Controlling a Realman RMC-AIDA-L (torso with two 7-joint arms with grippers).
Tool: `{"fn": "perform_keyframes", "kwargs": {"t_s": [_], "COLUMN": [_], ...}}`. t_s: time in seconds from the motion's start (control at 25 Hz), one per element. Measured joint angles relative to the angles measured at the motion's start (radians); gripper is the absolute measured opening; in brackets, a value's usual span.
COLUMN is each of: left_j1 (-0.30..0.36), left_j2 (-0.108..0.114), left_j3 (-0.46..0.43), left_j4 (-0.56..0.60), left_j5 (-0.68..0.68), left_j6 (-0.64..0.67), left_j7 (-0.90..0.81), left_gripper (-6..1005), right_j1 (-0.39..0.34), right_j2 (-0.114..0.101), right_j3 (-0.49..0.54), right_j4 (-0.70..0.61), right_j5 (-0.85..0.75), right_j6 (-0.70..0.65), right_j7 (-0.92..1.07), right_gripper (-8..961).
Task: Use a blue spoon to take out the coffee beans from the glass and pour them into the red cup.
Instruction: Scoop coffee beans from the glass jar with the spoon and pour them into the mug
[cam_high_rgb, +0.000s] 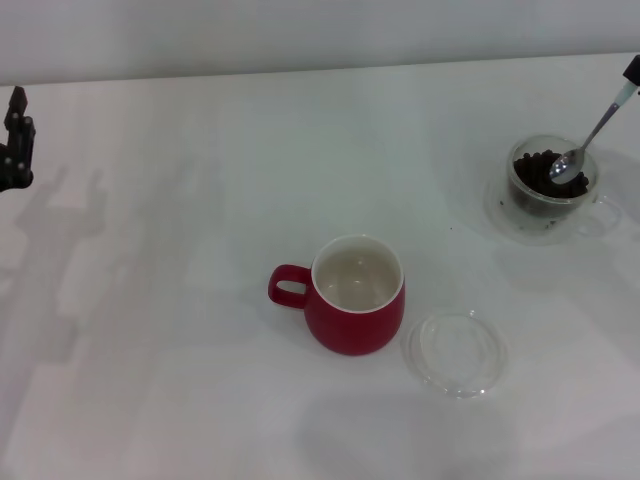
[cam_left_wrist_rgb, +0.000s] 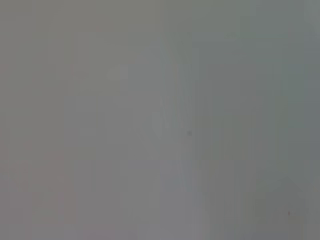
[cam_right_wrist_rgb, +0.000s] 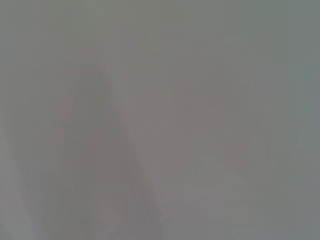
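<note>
In the head view the red cup (cam_high_rgb: 357, 297) stands upright at the table's middle, its white inside empty and its handle pointing to my left. The glass (cam_high_rgb: 551, 188) stands at the far right with a heap of coffee beans (cam_high_rgb: 536, 176) in it. The blue spoon (cam_high_rgb: 590, 135) slants down into the glass, its metal bowl resting on the beans. My right gripper (cam_high_rgb: 632, 70) shows only as a dark tip at the right edge, holding the spoon's pale handle end. My left gripper (cam_high_rgb: 15, 140) is parked at the far left edge. Both wrist views show only blank grey.
A flat shallow clear glass dish (cam_high_rgb: 455, 352) lies just right of the red cup, nearer to me. The white table (cam_high_rgb: 180, 300) runs back to a pale wall.
</note>
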Motion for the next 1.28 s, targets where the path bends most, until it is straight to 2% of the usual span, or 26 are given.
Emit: {"fn": "perform_keyframes", "kwargs": {"t_s": [0.88,1.28], "left_j1": [-0.010,-0.009], "left_j2": [0.000,-0.002], "left_j3": [-0.002,-0.002], "left_j4": [0.000,-0.008], "left_j5": [0.000,0.003], "left_j6": [-0.030,-0.031], "left_j7": [0.000,0.000], "left_gripper": [425,425], "right_j1": [-0.007,-0.008], "right_j2": [0.017,0.018], "right_j3": [0.007,0.018], "right_j4": [0.015,0.037], "right_j5": [0.010,0.031], "right_j6": [-0.050,-0.064], "right_j7": [0.038,0.168], "right_gripper": [143,143]}}
